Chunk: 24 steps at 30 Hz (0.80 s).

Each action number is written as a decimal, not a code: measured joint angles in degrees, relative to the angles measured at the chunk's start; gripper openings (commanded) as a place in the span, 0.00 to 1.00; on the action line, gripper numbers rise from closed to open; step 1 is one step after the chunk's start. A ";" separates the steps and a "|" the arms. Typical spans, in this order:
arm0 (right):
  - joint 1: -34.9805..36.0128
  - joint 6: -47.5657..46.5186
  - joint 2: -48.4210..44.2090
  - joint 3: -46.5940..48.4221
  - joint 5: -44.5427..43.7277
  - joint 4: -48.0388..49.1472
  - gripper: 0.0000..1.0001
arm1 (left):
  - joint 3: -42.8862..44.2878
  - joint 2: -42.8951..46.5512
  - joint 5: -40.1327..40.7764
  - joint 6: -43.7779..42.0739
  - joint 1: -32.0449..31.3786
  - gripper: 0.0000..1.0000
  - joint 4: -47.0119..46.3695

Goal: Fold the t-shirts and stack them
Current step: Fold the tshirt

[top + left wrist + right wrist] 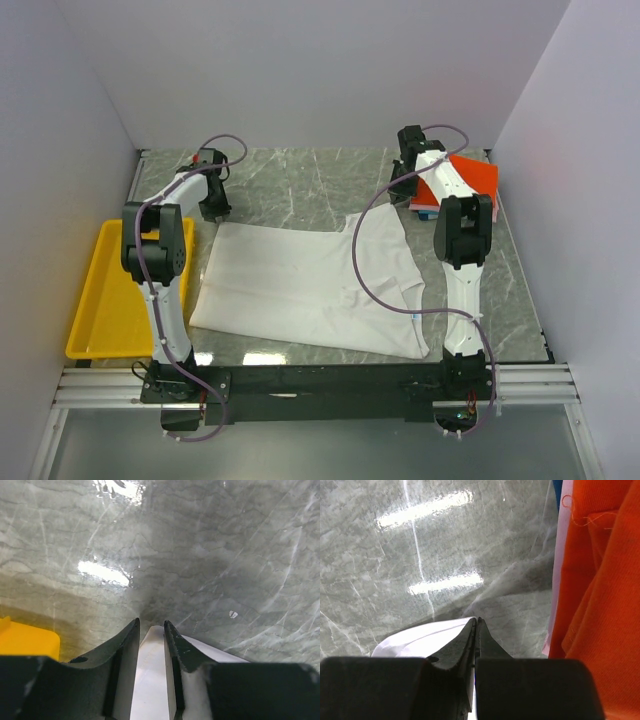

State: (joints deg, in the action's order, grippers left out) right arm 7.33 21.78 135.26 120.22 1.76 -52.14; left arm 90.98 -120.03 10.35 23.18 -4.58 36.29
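The large white cloth t-shirt [300, 285] looks soft and matt, the folded orange-red shirt [600, 605] finely knitted, the grey marble-patterned tabletop [300, 185] smooth and glossy.

No text, brand, number or sign can be read in any view. The only label visible is a small light-blue tag [415, 316] on the large white cloth t-shirt [300, 285]. It lies well back from the right gripper [404, 192], toward that arm's base, and is too small for any lettering on it to be made out.
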 measured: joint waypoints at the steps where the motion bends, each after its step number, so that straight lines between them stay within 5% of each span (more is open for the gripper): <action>1: 0.00 0.00 0.00 0.00 0.00 0.00 0.00 | 0.00 -0.09 -0.17 0.02 0.00 0.31 0.00; 11: 0.00 0.00 0.00 -0.02 0.22 -0.04 0.00 | -0.72 -0.37 -2.86 0.15 0.00 0.23 -0.13; 17: 0.00 0.02 0.00 0.00 0.22 -0.04 0.00 | -0.98 -0.57 -3.37 0.15 0.00 0.00 -0.26; 24: 0.00 0.31 0.02 1.44 0.20 -0.61 0.00 | 0.39 -1.38 -3.96 -0.02 0.00 0.00 0.00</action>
State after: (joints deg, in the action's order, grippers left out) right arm 7.33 22.09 135.28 121.67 1.96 -52.75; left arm 91.37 -121.40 6.39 23.16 -4.58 36.29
